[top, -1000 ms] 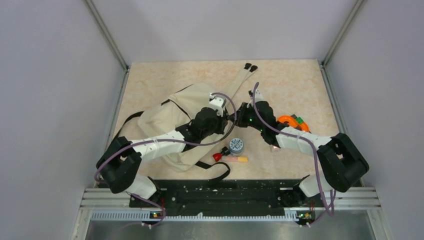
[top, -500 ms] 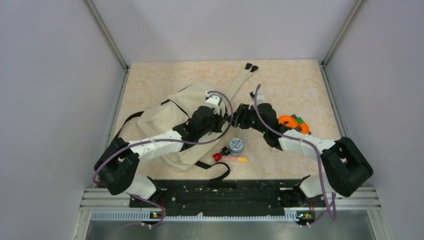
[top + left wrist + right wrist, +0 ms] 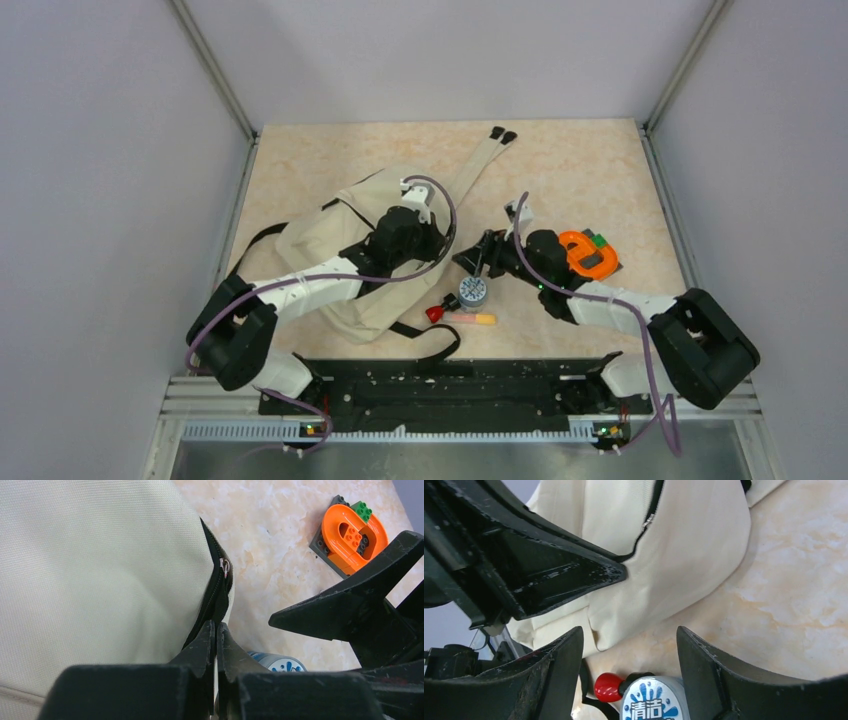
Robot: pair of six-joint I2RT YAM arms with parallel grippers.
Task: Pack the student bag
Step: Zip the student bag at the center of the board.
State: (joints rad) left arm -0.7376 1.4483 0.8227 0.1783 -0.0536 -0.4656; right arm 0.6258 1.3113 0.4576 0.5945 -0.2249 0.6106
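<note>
Top view: high overhead, near side, looking down. Wrist views: close, low (both share student bag (image 3: 100, 555) zipper (image 3: 216, 600)).

A robotics lab cell: plain grey partition walls (image 3: 100, 200) and aluminium frame posts (image 3: 212, 70) enclose a beige marble-patterned tabletop (image 3: 590, 170) edged by a black mounting rail (image 3: 440, 385).

The right gripper (image 3: 630, 632) has its two black fingers spread wide, with nothing clamped between them. Low in the gap sits a white round container with a blue splash label (image 3: 653, 705), and a small red knob (image 3: 607, 686) is right against its left side. Beyond them the cream canvas backpack (image 3: 694, 550) lies on the beige marbled worktop (image 3: 804, 600), its black zipper (image 3: 644, 530) carrying a small silver pull. The black wedge of the left gripper (image 3: 616, 572) reaches in from the left, over the fabric.
</note>
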